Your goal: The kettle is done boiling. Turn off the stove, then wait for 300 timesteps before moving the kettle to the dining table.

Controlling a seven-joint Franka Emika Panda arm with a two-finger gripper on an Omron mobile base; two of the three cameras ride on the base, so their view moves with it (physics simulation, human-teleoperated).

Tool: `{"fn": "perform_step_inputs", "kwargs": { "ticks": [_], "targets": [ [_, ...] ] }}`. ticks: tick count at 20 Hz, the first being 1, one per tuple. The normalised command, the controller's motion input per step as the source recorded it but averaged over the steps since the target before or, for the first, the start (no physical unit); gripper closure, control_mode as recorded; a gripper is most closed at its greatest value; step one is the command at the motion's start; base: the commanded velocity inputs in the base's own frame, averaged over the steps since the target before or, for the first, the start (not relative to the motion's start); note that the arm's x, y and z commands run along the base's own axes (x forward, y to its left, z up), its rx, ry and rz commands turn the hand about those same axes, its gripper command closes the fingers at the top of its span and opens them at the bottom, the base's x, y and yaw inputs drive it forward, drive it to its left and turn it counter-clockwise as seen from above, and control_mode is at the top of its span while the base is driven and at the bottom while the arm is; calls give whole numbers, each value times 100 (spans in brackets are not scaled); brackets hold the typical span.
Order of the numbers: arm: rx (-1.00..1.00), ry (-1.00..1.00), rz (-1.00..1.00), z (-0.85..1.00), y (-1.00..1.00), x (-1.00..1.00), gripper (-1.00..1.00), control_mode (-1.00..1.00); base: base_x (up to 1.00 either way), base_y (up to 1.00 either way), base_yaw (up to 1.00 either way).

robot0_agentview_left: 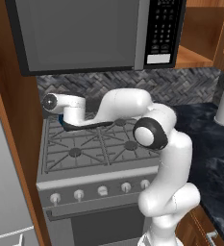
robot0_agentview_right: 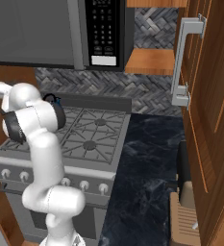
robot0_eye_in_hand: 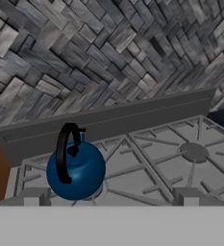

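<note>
The gripper [robot0_agentview_left: 61,121] sits at the left of the left base view, over the back-left part of the stove [robot0_agentview_left: 99,149], with its jaws spread as wide as they go and nothing between them. In the hand view, two grey finger pads [robot0_eye_in_hand: 34,197] show low in the frame, wide apart, with the kettle [robot0_eye_in_hand: 76,170] between and beyond them at lower left, not touched.

The kettle stands upright on the rear-left burner, close under the dark back rail of the stove and the herringbone tile wall [robot0_eye_in_hand: 94,57] above it. In the right base view only a sliver of its blue body and black handle [robot0_agentview_right: 52,99] peeps out behind the arm, at the left of the frame.

It looks rigid and glossy, so the round body would likely slip between flat pads, and it seems too wide to clamp well. The black arched handle [robot0_eye_in_hand: 65,146] is the natural hold: thin, stiff, high above the body (probably water inside, so expect some weight and swing). A grip at the top of the arch, across the bar, should keep it hanging level.
</note>
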Motion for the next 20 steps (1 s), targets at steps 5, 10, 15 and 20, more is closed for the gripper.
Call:
{"fn": "perform_step_inputs", "kwargs": {
  "ticks": [5, 10, 15, 20],
  "targets": [
    [0, -1, 0, -10, 9, 28, -100, -100, 0, 0, 0],
    [0, 0, 0, -9, 8, 27, -100, -100, 0, 0, 0],
    [0, 0, 0, -3, 10, 30, -100, -100, 0, 0, 0],
    [0, 0, 0, 0, 3, 27, -100, -100, 0, 0, 0]
  ]
}}
